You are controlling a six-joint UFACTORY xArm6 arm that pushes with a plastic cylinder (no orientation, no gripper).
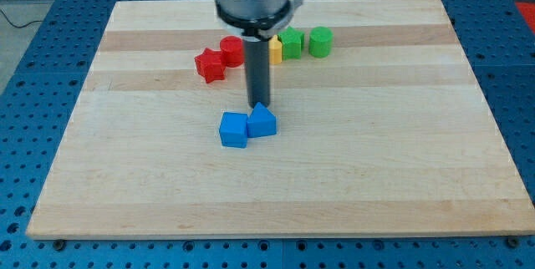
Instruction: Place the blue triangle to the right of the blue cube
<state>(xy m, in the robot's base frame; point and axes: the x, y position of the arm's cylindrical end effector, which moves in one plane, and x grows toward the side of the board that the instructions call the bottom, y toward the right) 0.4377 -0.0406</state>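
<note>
2 blue pieces touched: blue triangle (pixel 262 122) just right of the blue cube (pixel 234 129), my tip (pixel 258 106), a bare rod gripping nothing, directly above the triangle's top edge.

Red star (pixel 210 65), red cylinder (pixel 231 50), yellow block (pixel 275 49), green block (pixel 291 43) and green cylinder (pixel 320 41) line the wooden board's (pixel 401 152) top.

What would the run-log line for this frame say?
tip: at top edge of blue triangle | blue triangle: touching right side of blue cube | placement: looks about done
</note>
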